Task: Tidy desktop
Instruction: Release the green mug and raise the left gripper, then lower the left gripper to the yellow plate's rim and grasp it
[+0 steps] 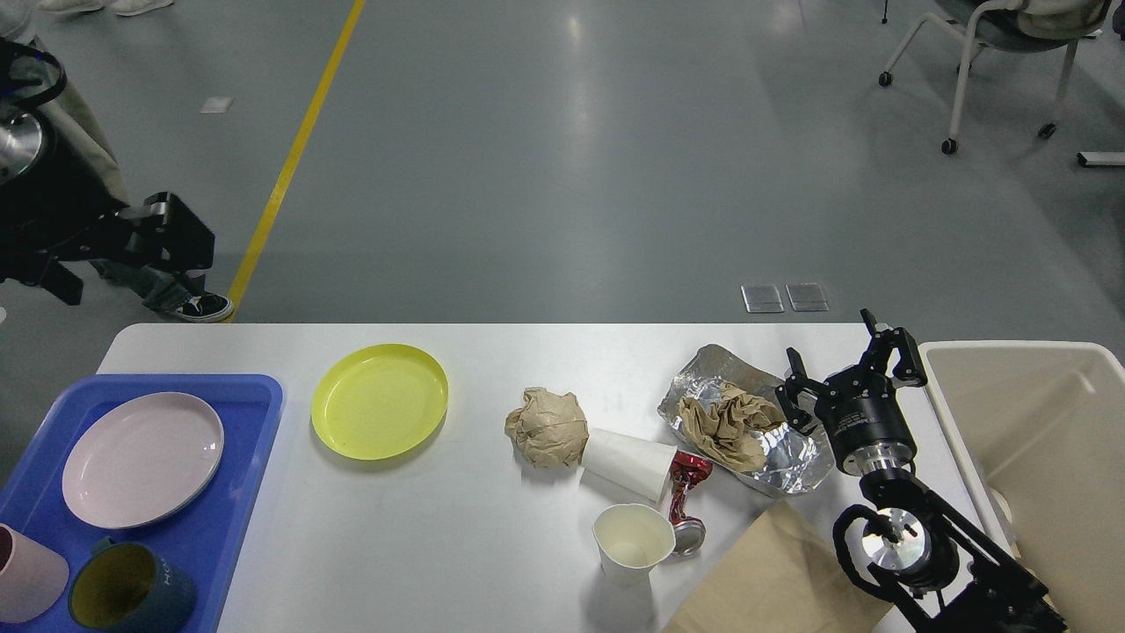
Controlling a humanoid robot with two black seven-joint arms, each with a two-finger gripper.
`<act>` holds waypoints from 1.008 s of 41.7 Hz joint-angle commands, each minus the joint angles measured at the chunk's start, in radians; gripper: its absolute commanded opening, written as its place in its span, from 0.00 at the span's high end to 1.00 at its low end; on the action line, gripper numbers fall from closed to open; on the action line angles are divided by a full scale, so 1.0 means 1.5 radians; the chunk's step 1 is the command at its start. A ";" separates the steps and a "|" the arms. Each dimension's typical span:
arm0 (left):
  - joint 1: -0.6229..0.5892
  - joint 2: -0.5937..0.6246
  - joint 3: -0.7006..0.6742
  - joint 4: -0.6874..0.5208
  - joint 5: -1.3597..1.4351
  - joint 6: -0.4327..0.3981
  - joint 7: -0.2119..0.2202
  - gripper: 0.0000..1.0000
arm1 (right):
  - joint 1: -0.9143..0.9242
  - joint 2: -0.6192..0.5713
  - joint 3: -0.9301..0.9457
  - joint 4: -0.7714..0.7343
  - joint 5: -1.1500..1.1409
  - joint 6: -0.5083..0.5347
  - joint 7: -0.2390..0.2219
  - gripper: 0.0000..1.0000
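A white desktop [492, 536] fills the lower half of the head view, its near edge cut off by the frame. The right gripper [842, 359] stands over the desktop's right side, its two fingers spread wide apart and holding nothing, just beside a crumpled foil sheet [791, 453] with a wad of brown paper [728, 426] lying in it. The left gripper [167, 242] hangs high at the left edge, above the floor beyond the table; it shows only as a dark block, so whether its jaws are apart or closed cannot be told.

At centre lie a brown paper ball [547, 428], touching a tipped white paper cup [627, 463], a crushed red can [687, 501] partly hidden behind an upright paper cup [633, 542], and a brown paper bag [778, 580] cropped at the bottom. A yellow plate [380, 400] sits alone toward the left.

A blue tray [233, 519], cut off at the left and bottom, holds a pink plate [142, 459], a dark mug [132, 598] and a pink cup [28, 571] only partly in frame. A beige bin [1037, 440] runs off the right edge.
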 commanded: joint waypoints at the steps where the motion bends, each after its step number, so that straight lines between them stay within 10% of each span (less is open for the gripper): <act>1: -0.051 -0.047 -0.002 -0.021 -0.101 -0.014 0.012 0.04 | 0.000 0.000 0.000 0.000 0.000 0.000 0.000 0.00; 24: -0.072 -0.089 -0.048 -0.107 -0.172 0.005 0.007 0.04 | 0.000 0.000 0.000 0.000 0.000 0.000 0.000 0.00; 42: 0.096 -0.083 -0.071 -0.038 -0.248 0.083 0.011 0.09 | 0.000 0.000 0.000 0.000 0.000 0.000 0.000 0.00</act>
